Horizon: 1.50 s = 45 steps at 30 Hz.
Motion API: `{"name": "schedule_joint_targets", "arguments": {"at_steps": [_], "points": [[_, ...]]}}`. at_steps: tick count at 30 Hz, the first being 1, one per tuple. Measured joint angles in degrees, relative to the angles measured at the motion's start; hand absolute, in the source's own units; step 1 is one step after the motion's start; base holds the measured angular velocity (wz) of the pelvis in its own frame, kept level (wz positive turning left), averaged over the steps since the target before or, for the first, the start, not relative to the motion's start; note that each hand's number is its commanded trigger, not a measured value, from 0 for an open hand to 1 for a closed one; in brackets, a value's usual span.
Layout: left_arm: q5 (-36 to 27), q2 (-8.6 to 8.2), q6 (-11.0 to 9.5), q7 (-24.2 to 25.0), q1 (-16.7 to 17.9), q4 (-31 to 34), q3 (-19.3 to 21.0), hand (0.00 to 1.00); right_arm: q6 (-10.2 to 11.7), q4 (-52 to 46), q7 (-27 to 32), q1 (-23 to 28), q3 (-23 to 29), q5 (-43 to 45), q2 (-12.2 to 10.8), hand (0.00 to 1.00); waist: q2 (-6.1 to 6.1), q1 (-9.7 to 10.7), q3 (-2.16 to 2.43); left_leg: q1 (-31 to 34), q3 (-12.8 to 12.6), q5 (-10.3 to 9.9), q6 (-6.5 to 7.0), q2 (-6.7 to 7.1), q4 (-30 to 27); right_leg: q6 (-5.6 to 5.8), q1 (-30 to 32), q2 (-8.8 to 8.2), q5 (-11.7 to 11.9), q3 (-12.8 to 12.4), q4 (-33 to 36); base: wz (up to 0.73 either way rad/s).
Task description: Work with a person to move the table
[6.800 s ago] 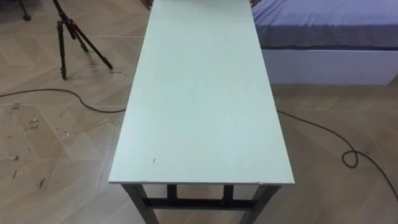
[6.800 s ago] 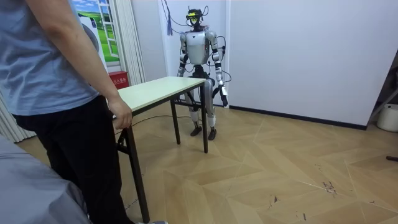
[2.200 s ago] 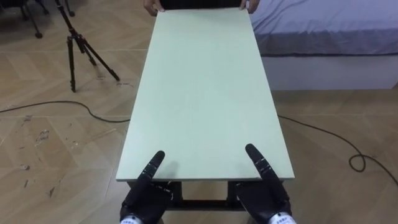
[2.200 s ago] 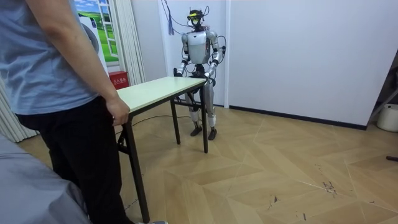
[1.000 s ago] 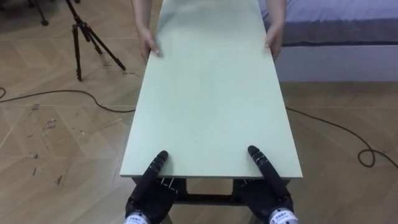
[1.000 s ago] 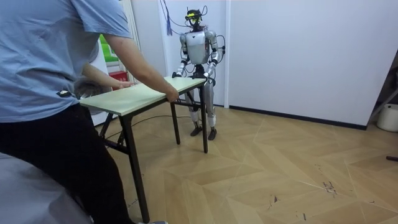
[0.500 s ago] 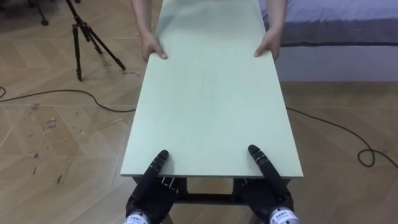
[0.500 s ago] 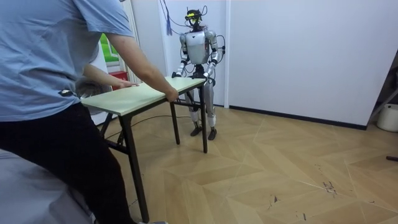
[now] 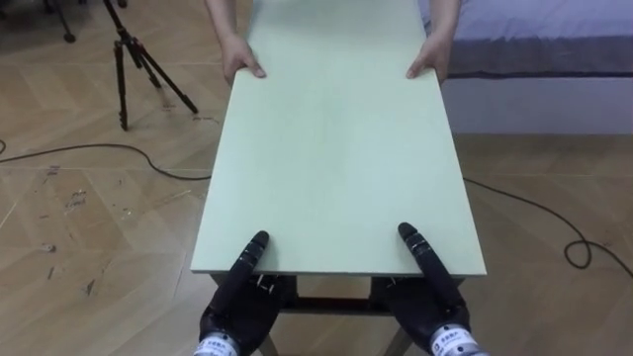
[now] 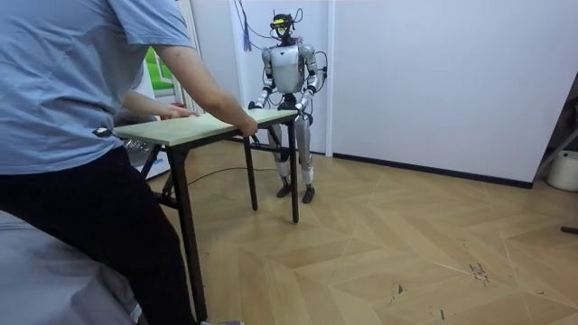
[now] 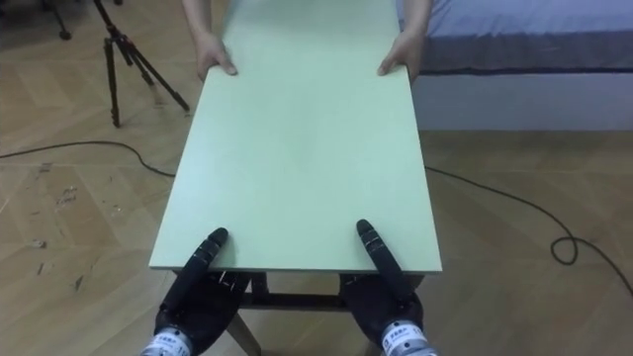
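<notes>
A long pale green table [image 9: 336, 168] with dark legs stretches away from me. My left hand [image 9: 237, 302] grips its near edge at the left, thumb flat on the top and fingers underneath. At the right of that edge my right hand [image 9: 432, 297] holds it the same way. A person's two hands [image 9: 240, 61] clasp the long sides, short of the far end. In the room view I stand at one short end of the table [image 10: 208, 126], while the person in a blue shirt [image 10: 81, 81] leans over the other end.
A black tripod [image 9: 134, 59] stands on the wooden floor at the far left. A bed [image 9: 554, 59] with a white base lies at the far right. Dark cables [image 9: 99, 150] run over the floor on both sides of the table.
The person's hands have moved from the table's far corners to its sides. In the room view the table has shifted towards the person. Both my hands keep their hold.
</notes>
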<state>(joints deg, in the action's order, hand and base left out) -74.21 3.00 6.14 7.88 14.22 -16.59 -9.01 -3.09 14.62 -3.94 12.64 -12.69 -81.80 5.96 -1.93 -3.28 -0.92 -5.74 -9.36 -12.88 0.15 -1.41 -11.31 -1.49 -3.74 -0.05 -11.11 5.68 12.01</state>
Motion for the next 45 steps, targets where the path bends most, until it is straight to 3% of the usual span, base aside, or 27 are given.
{"name": "schedule_joint_targets", "arguments": {"at_steps": [5,15,25,36,39,42,45], "points": [[0.2,0.05,0.0,0.0,1.1,1.7,-0.3,1.0,2.3,-2.6,0.1,1.9,-1.4,0.0,0.6,1.0,0.15,-0.2,-0.01,0.2,0.0,0.0,0.0,-0.01,0.0,-0.01,0.0,0.03,0.0,0.1,-0.2,0.0],[0.0,0.32,-0.5,0.0,3.8,5.0,-0.6,1.0,4.2,-5.2,-0.1,3.6,-3.2,0.5,1.4,1.0,0.34,-0.4,0.02,1.1,0.1,0.0,0.0,-0.06,0.0,-0.07,0.9,0.05,0.1,0.3,-0.1,0.01],[0.2,0.3,-3.1,0.0,5.4,5.5,-3.4,1.0,6.3,-5.6,-1.1,4.5,-4.1,1.2,2.4,1.0,1.14,-0.3,0.1,1.8,0.1,0.0,0.0,-0.07,-0.2,-0.1,1.9,0.06,0.1,0.3,0.0,0.0],[0.8,0.67,-6.3,-0.1,6.3,7.7,-4.9,1.0,8.1,-6.6,-1.1,4.8,-5.5,1.1,2.4,1.0,1.8,-0.1,-0.25,3.3,0.2,0.0,0.0,-0.26,-0.8,-0.25,3.5,0.1,0.2,0.6,1.0,-0.02],[0.9,1.23,-7.6,-0.1,6.6,8.1,-5.3,1.0,8.9,-6.6,-1.2,4.9,-6.5,-0.3,2.2,1.0,2.19,-0.3,-0.49,4.9,0.1,-0.1,-0.05,-0.54,-2.7,-0.28,4.3,0.09,0.2,1.0,1.9,0.01],[1.4,1.6,-8.4,-0.1,6.7,8.6,-6.1,1.0,8.9,-6.4,-1.8,5.0,-6.7,-1.6,2.5,1.0,2.4,-0.3,-0.69,8.6,0.3,-1.4,-0.58,-1.94,-8.6,-0.82,6.0,0.48,0.0,2.7,3.6,0.05],[1.1,2.32,-8.8,0.0,6.6,8.9,-6.7,1.0,8.8,-6.0,-2.0,5.0,-6.7,-1.6,2.5,1.0,2.29,-0.8,-0.7,14.8,0.3,-2.3,-1.57,-3.85,-19.6,-2.05,8.9,1.16,-1.0,3.6,6.3,-0.07]]}}
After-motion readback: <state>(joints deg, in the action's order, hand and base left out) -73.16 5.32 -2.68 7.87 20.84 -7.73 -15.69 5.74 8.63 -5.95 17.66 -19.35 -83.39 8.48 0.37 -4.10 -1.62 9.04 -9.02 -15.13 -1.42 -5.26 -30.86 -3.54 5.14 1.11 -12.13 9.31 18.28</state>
